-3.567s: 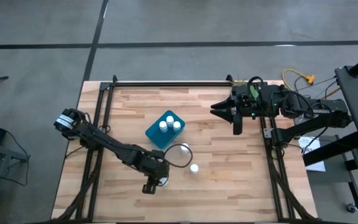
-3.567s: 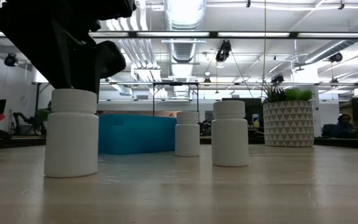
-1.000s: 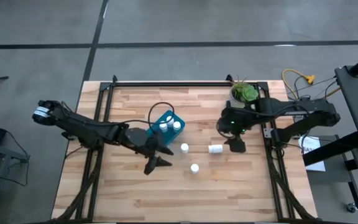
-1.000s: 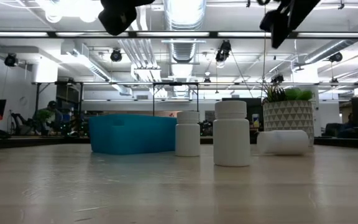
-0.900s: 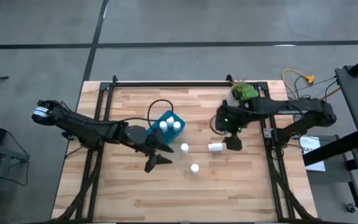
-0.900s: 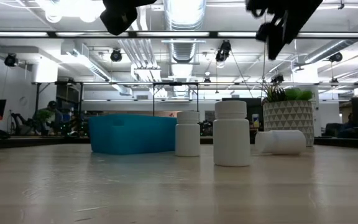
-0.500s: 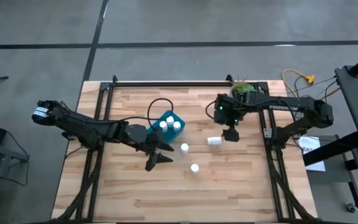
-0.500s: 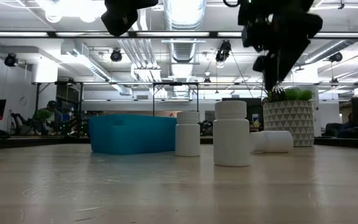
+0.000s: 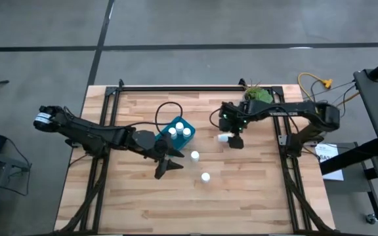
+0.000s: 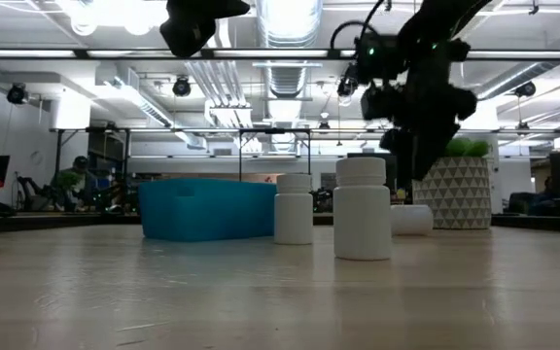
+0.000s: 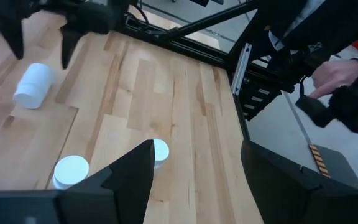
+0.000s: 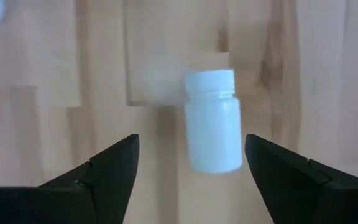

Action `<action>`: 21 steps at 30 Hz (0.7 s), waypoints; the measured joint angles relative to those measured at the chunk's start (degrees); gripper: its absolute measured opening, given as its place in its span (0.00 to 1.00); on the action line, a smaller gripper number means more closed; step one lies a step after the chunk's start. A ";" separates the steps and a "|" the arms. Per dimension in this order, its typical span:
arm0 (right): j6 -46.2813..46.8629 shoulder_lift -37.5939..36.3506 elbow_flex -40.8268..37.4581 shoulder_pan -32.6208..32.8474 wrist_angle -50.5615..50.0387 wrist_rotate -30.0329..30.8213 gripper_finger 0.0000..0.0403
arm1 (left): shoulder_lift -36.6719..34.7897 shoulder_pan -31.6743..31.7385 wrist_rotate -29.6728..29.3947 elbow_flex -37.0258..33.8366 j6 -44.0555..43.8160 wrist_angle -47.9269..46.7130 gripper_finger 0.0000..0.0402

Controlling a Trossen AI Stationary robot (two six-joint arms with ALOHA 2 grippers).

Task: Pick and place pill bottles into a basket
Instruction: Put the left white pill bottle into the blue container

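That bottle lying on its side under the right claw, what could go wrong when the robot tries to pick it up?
The tipped bottle is round and lies on bare wood, so it could roll away if one finger of the open right gripper touches first. The plant pot stands close behind that arm and might get bumped. The left gripper, open beside the basket, hangs well above the two standing bottles and is not about to knock them.

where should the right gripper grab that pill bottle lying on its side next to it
Grip the tipped pill bottle across the middle of its round body, coming straight down from above. It lies flat on the table, so its curved sides face the open fingers of the right gripper; the narrower cap probably gives less hold.
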 joint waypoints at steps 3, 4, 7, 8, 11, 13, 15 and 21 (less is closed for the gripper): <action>-3.00 4.28 0.45 -2.85 -0.13 -0.97 0.69 | 0.00 0.00 -0.01 0.00 -0.04 0.00 0.56; -3.80 5.93 0.86 -3.82 0.01 -1.15 0.69 | 0.00 0.00 -0.01 0.00 -0.04 0.00 0.56; -4.33 9.93 2.60 -7.16 0.36 -2.44 0.68 | 0.00 0.00 -0.01 0.00 -0.07 0.00 0.56; -4.33 11.04 3.29 -8.34 0.66 -4.09 0.68 | 0.00 0.00 -0.01 0.00 -0.09 0.00 0.56; -4.70 13.56 5.15 -10.57 -0.23 -6.12 0.68 | 0.00 -0.02 -0.01 0.00 -0.13 0.00 0.56; -6.56 14.25 6.11 -11.24 -1.75 -6.17 0.68 | -0.22 0.00 -0.01 0.00 -0.15 -0.16 0.56; -8.29 14.29 6.33 -11.41 -1.97 -6.17 0.67 | -0.60 0.00 -0.03 0.00 -0.13 -0.31 0.56; -10.34 14.14 6.39 -11.64 -0.33 -5.89 0.64 | -0.94 0.47 -0.14 0.00 -0.09 -0.47 0.56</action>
